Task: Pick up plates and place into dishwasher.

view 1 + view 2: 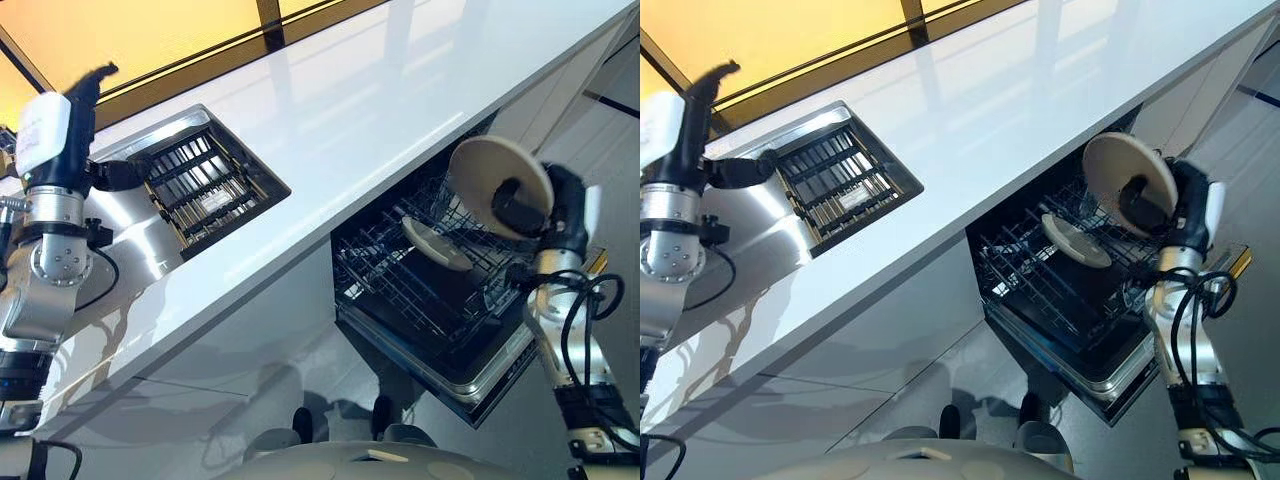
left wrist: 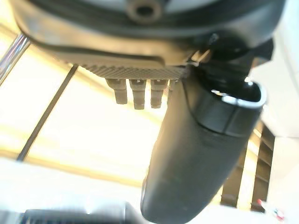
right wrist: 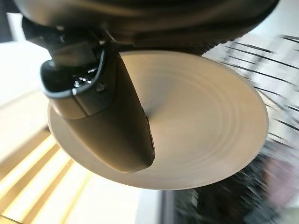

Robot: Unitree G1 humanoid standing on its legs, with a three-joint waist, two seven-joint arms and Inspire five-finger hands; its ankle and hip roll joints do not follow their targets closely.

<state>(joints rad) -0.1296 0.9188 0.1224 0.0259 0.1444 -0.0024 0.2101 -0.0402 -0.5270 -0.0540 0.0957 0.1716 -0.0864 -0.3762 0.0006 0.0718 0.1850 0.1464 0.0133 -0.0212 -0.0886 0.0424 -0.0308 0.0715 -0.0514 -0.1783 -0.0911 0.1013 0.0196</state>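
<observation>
While the right hand (image 1: 530,205) pinches a plate (image 1: 490,175) — thumb across its face — above the dishwasher rack (image 1: 420,285), the left hand (image 1: 75,110) hovers, fingers straight.

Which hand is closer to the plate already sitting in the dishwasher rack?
Right. The right hand holds a second plate just above the racked plate; the left hand is raised by the sink.

Our silver-grey arms end in a dark left hand (image 1: 85,95) and a dark right hand (image 1: 545,205); white plates clad each wrist
</observation>
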